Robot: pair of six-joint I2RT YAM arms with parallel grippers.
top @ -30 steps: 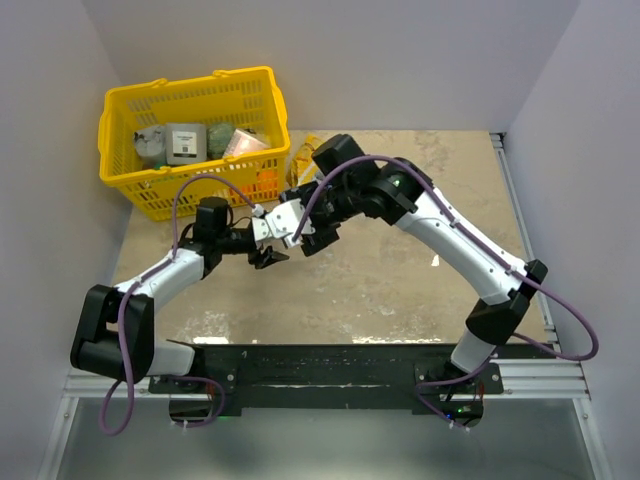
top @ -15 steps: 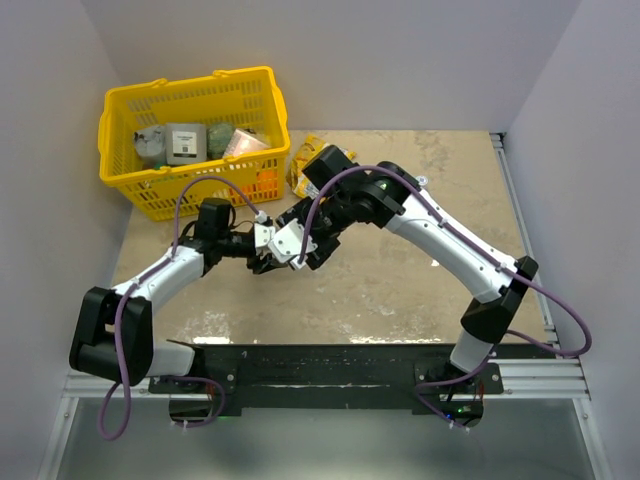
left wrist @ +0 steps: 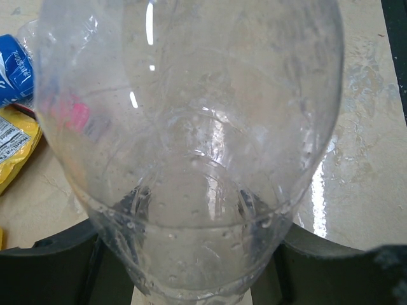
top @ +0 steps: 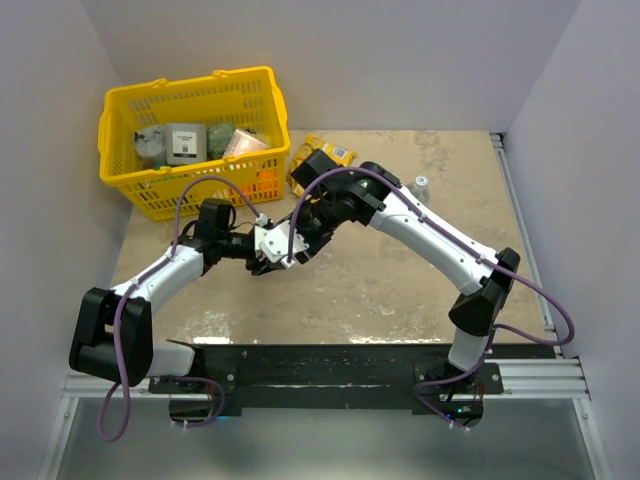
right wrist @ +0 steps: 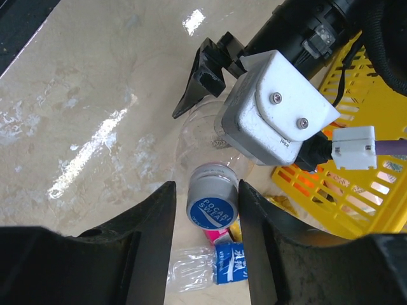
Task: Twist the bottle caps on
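A clear bottle (left wrist: 191,127) fills the left wrist view, and my left gripper (left wrist: 191,260) is shut on its body just above the table. Its neck carries a cap (right wrist: 213,206) with grey sides and a blue top. My right gripper (right wrist: 206,190) straddles that cap: the right finger is almost against it, and a slim gap shows on the left. From above, the left gripper (top: 262,255) and the right gripper (top: 298,243) meet at the table's middle left. A blue-labelled bottle (right wrist: 232,267) lies on the table beyond. Another clear bottle (top: 421,186) stands upright at the back right.
A yellow basket (top: 120,110) with several items stands at the back left, close behind both grippers. Yellow snack packets (top: 325,158) lie beside it, and a pink packet (right wrist: 216,236) lies next to the blue-labelled bottle. The left arm's white camera housing (right wrist: 273,108) sits just above the cap.
My right arm has come down onto the neck of the held bottle, and its jaws have narrowed round the cap. The left gripper has kept its hold with little movement.
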